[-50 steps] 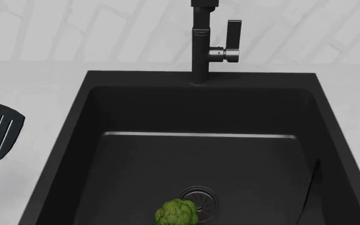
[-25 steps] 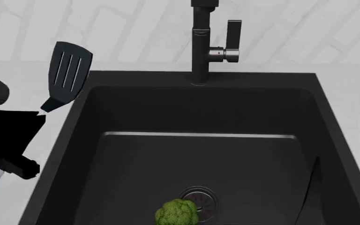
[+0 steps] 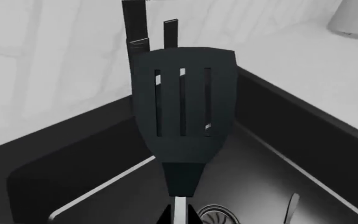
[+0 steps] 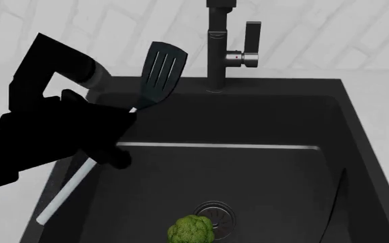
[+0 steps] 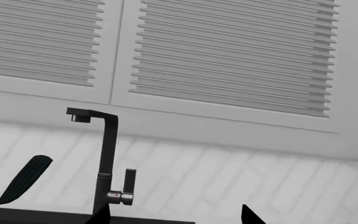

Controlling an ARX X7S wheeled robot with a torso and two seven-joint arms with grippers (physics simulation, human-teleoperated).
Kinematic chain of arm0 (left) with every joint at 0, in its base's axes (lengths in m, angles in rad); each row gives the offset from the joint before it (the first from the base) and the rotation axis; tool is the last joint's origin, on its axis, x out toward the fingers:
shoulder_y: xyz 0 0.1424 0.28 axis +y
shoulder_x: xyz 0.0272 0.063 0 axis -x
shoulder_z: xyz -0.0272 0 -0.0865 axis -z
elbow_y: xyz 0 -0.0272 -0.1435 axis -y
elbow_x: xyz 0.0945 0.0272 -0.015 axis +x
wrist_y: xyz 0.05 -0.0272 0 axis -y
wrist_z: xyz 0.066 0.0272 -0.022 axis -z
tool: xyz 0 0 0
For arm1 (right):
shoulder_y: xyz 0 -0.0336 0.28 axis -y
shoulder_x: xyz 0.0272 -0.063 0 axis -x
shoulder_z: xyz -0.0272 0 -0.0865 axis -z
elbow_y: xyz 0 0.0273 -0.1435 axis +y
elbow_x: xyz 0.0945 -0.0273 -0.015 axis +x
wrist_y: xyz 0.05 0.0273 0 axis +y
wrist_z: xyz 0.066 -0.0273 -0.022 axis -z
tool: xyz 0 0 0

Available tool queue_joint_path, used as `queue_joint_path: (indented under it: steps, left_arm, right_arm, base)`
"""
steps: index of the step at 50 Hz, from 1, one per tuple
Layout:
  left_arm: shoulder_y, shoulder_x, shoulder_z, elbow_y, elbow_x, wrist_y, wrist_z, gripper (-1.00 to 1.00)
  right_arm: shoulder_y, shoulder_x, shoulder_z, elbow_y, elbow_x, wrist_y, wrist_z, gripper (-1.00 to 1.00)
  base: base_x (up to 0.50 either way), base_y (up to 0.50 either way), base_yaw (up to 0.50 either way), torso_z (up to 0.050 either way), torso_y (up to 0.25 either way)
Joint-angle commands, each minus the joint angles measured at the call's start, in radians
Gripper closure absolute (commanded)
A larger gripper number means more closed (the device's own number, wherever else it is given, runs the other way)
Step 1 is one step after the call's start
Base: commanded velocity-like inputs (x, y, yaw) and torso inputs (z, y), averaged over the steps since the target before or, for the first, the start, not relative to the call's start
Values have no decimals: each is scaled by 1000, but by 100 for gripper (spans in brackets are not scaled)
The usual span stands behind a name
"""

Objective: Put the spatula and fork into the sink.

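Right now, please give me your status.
Left pincer shut on spatula, raised over sink. Right pincer open, idle. Fork lying in sink already. Broccoli beside drain.

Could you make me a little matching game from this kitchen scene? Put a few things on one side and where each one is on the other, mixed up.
Things:
1. spatula
2. green vegetable
3. faucet
4. fork

Places:
A. behind the sink, at its back rim
B. held up in the left tool, over the sink's left side
C. against the sink's right wall
D. on the sink floor beside the drain

Pairs: 1-B, 2-D, 3-A, 4-C
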Motion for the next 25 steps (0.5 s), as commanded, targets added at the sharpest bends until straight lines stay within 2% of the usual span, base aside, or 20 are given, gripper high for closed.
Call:
queue_joint_path:
  steps: [1,13,20,25]
  left_arm:
    - [-42,167,52,-230,116,76,140,100]
    - [-31,307,118,-532,249,232,286,100]
    - [-11,377,180,-700,339,307,329,100]
    - [-3,431,216,-845,390,361,373,100]
  right_arm:
    - [-44,-19,23,16,-35,-30,-9,-100]
    - [-66,-12,32,7,-52,-28,-6,-100]
    - [-95,-36,35,15,-67,-39,17,-100]
    - [-96,-11,35,8,-77,-32,1,-100]
  base:
    - [0,0,0,0,0]
    - [0,0,0,0,0]
    - [0,0,0,0,0]
    - [0,0,0,0,0]
